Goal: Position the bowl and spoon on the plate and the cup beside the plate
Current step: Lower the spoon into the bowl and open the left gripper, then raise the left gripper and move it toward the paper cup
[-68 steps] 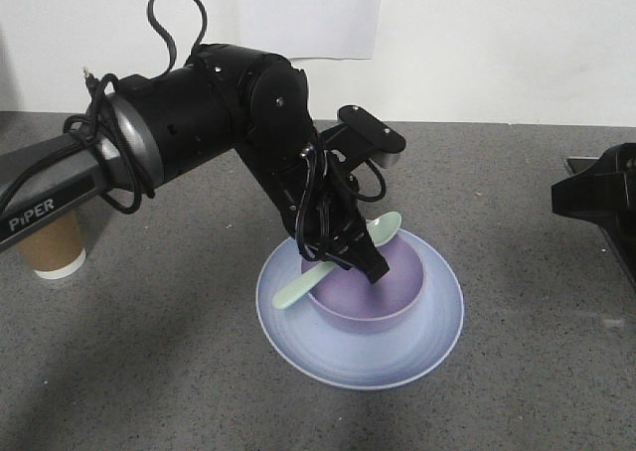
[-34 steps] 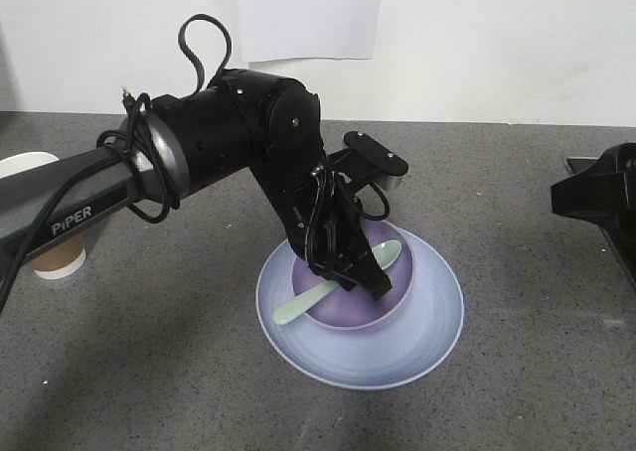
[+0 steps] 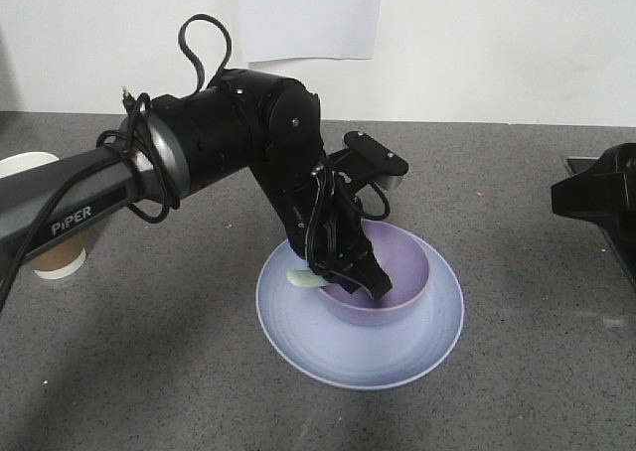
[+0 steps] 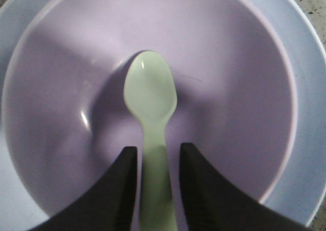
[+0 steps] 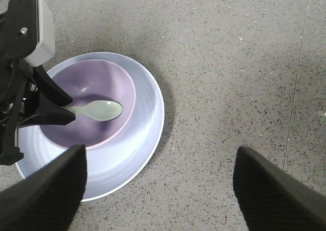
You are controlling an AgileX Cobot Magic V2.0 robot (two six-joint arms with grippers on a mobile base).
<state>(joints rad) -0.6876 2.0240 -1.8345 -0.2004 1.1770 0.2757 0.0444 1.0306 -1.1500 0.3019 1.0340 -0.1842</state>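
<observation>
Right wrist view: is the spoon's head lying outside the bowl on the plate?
No: the spoon has its head inside the bowl, over the bowl's floor, while the plate around it carries only the bowl.

The left hand (image 3: 370,284) dips into the bowl (image 3: 397,302); countertop (image 3: 537,372) rightward lies open.

The black left arm (image 3: 214,138), marked PIPER on its link, reaches in from the side and bends steeply down at the wrist. Its left gripper (image 4: 158,162) points downward, the two dark fingers (image 4: 122,190) parted with a narrow gap on either side of what lies between them. The right gripper (image 5: 160,185) hangs high and well apart, its black fingers (image 5: 275,188) spread wide, holding nothing.
</observation>
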